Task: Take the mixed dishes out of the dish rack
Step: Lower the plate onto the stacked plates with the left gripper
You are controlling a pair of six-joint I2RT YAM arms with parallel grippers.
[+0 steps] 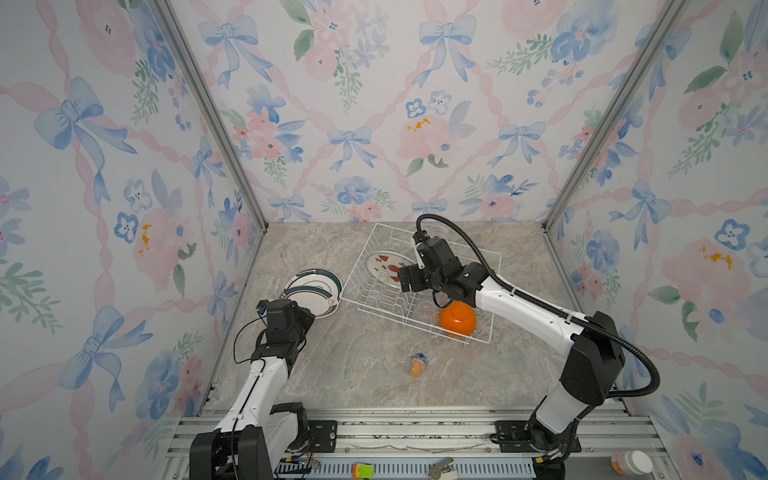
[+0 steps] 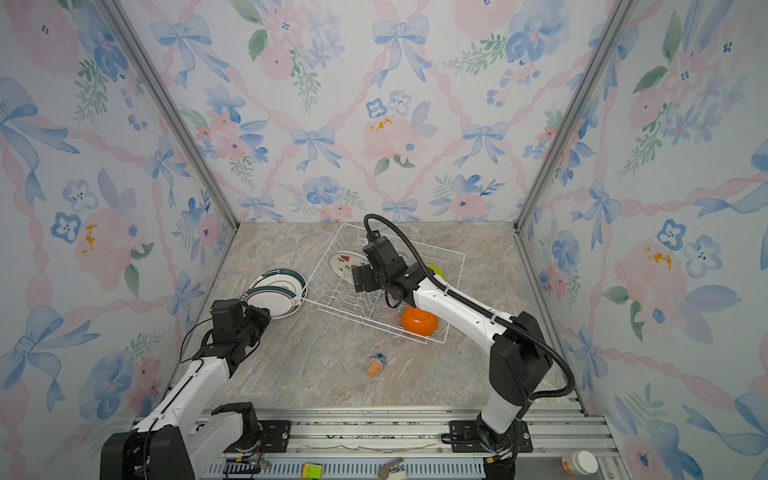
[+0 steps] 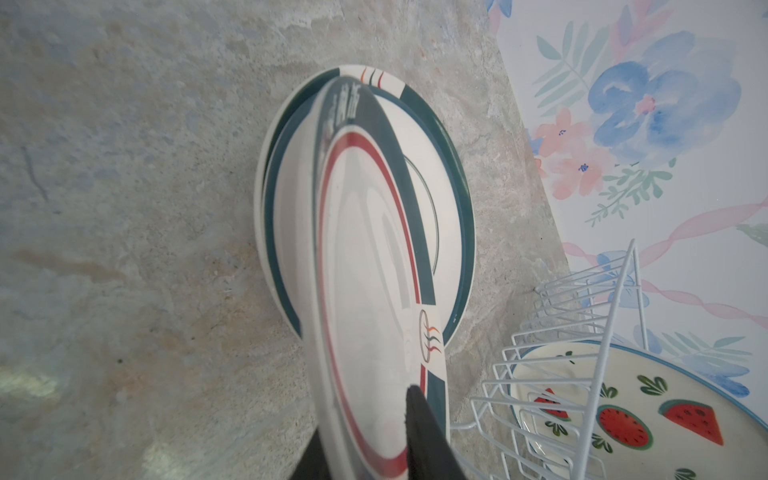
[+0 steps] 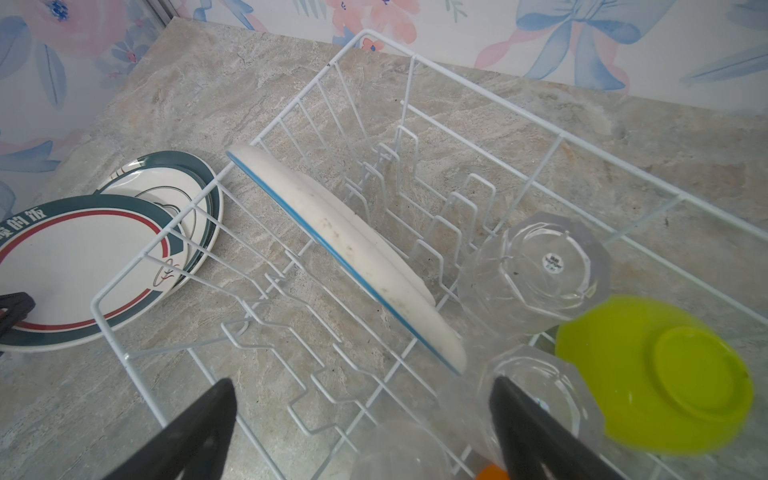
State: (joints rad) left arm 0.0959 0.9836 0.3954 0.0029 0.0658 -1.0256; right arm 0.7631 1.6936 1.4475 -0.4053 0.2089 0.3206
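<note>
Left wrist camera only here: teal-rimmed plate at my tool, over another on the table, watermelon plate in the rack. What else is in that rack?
Observer: An orange bowl sits in the dish rack's near corner.
Operator: Any glassware?
Observer: Yes, clear glasses sit beside a lime-green bowl.
Operator: And the right tool?
Observer: The right tool hangs open and empty above the rack's prongs.

Covered and cropped
Orange bowl (image 4: 492, 473) near the right pincer (image 4: 361, 384) is cut off; emblem plate (image 3: 365, 270) partly hides one left pincer (image 3: 365, 424) finger.
</note>
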